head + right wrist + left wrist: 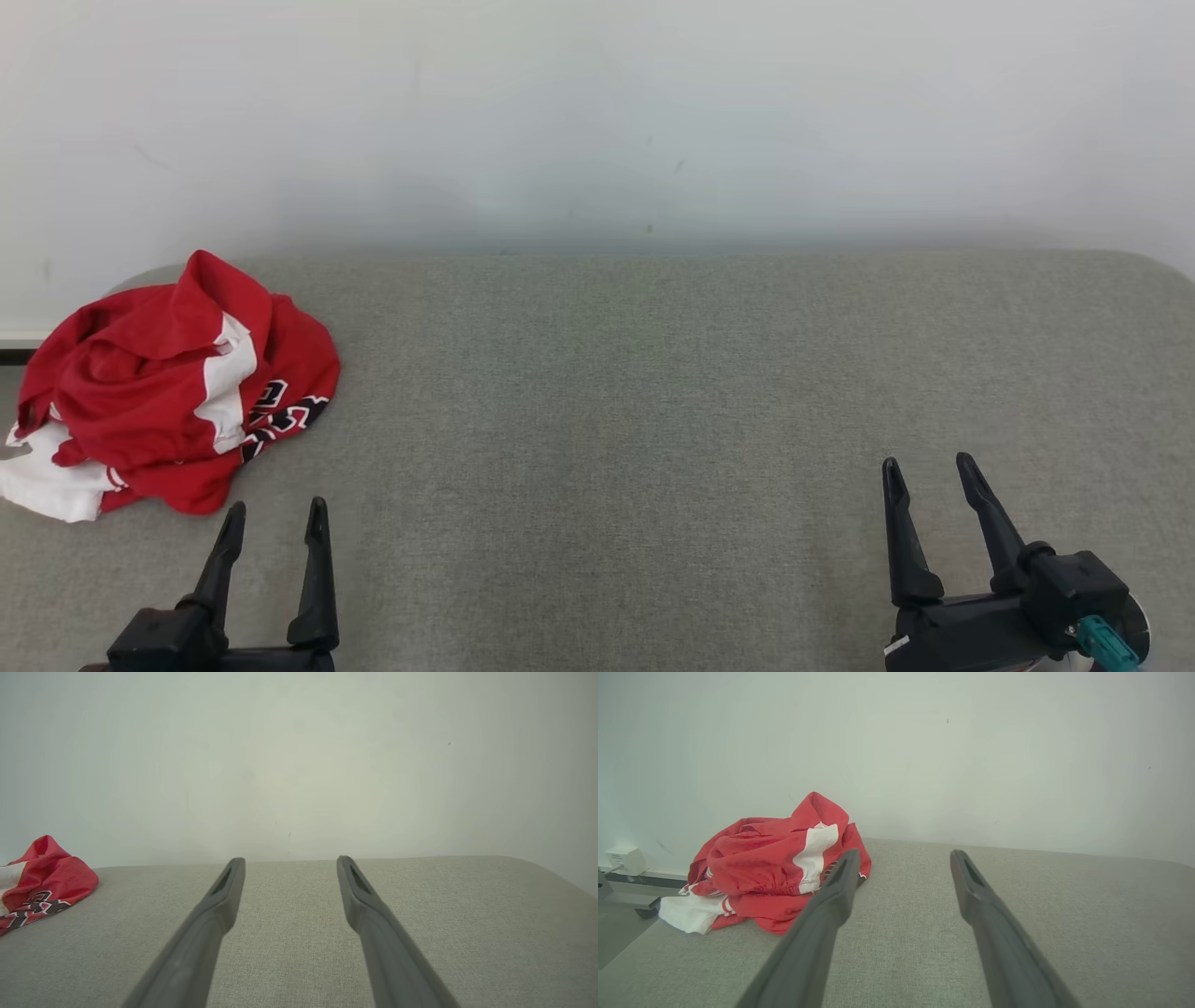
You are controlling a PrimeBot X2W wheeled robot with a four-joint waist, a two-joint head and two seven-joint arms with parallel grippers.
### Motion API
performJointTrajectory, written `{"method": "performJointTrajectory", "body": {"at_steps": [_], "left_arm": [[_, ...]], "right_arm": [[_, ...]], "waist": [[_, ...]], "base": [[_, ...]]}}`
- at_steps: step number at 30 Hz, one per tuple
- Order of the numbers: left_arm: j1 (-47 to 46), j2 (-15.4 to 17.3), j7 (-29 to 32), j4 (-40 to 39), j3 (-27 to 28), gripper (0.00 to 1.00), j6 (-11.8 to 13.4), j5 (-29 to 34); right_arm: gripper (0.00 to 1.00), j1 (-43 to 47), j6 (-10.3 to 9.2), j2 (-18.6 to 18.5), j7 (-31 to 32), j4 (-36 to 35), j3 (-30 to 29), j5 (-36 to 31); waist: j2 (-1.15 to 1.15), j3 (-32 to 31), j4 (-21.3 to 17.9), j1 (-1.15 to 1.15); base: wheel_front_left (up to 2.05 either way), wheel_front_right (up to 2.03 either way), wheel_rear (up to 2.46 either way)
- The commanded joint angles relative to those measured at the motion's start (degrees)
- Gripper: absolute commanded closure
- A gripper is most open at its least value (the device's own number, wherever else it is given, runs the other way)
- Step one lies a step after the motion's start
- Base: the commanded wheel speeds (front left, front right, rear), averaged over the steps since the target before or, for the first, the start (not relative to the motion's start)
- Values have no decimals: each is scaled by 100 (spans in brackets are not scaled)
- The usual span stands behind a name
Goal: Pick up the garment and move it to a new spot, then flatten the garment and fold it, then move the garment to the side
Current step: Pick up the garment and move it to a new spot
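The garment is a crumpled red and white heap with dark lettering, lying at the far left of the grey fabric surface. My left gripper stands open at the lower left, just in front of and to the right of the heap, not touching it. In the left wrist view the garment lies ahead and left of the open left gripper. My right gripper is open at the lower right, far from the cloth. The right wrist view shows the open right gripper and the garment's edge at the far left.
A pale wall rises right behind the grey surface. The surface's left edge runs beside the garment, with a small white box and a ledge beyond it. The surface's far right corner is rounded.
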Motion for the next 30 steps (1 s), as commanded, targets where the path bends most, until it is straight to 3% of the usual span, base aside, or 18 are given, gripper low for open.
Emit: {"method": "performJointTrajectory", "body": {"at_steps": [1,30], "left_arm": [[56,41,-1,2,15,0,29,-33],[115,173,-224,51,94,0,278,-65]], "right_arm": [[0,66,-12,-11,-18,12,24,46],[0,139,-12,-10,-73,206,286,286]], "waist": [[0,1,87,0],[0,11,2271,0]], "base": [[0,0,0],[0,0,0]]}}
